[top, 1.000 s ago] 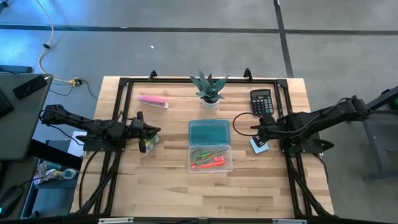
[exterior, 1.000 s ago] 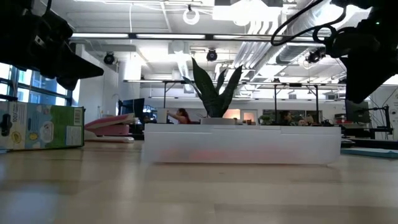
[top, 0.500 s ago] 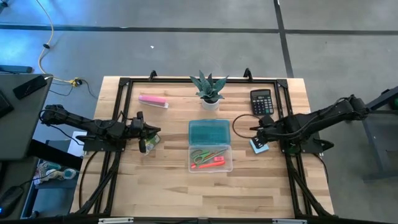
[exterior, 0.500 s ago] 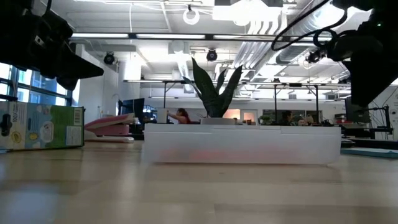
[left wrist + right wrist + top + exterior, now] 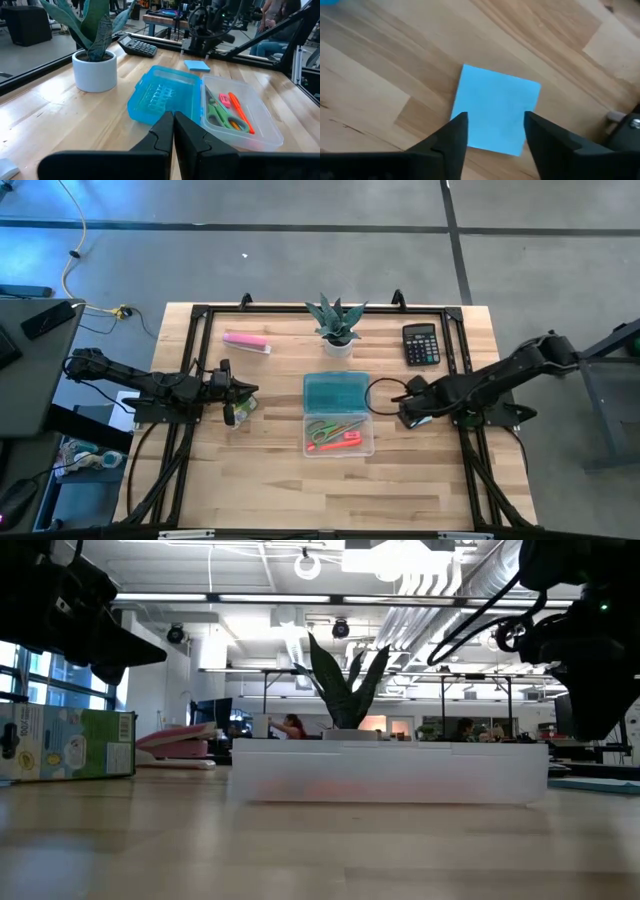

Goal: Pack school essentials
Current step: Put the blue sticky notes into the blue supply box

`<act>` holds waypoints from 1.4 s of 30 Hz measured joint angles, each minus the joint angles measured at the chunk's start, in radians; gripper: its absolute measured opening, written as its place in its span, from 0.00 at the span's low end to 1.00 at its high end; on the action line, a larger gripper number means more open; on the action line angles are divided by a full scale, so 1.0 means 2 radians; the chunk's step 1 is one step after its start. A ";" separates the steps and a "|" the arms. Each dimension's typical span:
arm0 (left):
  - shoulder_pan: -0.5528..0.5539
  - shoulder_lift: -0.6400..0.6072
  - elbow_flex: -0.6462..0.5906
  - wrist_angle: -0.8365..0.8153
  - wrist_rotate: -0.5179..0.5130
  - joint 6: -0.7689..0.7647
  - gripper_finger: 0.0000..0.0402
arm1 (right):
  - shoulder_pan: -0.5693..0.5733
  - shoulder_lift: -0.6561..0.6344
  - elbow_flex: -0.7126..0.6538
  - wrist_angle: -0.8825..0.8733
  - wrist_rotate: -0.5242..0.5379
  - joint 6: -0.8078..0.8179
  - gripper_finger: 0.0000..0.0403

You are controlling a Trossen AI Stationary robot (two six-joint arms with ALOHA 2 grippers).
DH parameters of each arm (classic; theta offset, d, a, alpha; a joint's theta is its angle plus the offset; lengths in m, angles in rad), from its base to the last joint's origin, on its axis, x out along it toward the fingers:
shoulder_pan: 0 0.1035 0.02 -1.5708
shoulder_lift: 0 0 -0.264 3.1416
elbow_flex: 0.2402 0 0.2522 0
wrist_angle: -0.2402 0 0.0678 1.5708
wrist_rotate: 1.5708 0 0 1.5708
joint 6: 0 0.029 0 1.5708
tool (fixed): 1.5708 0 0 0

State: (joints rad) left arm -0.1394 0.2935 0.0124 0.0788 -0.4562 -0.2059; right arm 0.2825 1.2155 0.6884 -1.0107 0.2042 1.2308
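Hovering with right gripper parted above light-blue square sticky pad on wooden bench beside clear plastic case, judged ready for descending and pinching; left gripper closed, idle.

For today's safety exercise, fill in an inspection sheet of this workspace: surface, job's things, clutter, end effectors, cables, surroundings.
Surface: wooden table, black frame.
Job's things: open case holding scissors and a pen; blue sticky pad lies on the table outside it.
Clutter: potted plant, calculator, pink bar, green box.
End effectors: left end effector shut, empty, left of case; right end effector open, above the sticky pad.
Cables: loop by the right arm; yellow cable on the floor.
Surroundings: people at far desks.
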 joint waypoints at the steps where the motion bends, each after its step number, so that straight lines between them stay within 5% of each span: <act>1: 0.000 0.000 0.000 0.000 0.000 0.000 0.01 | 0.000 0.001 0.000 0.003 0.000 -0.001 0.51; 14: 0.000 0.000 0.000 0.000 0.000 0.000 0.01 | 0.000 0.001 -0.027 0.035 0.000 -0.013 0.97; 21: 0.000 0.000 0.000 0.000 0.000 0.000 0.01 | 0.001 0.001 -0.074 0.086 -0.021 0.003 0.99; 42: 0.000 0.000 0.000 0.000 0.000 0.000 0.01 | 0.001 0.032 -0.074 0.106 0.015 0.002 0.99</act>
State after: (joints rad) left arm -0.1394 0.2935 0.0126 0.0788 -0.4561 -0.2060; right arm 0.2844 1.2798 0.5400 -0.7987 0.2332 1.2344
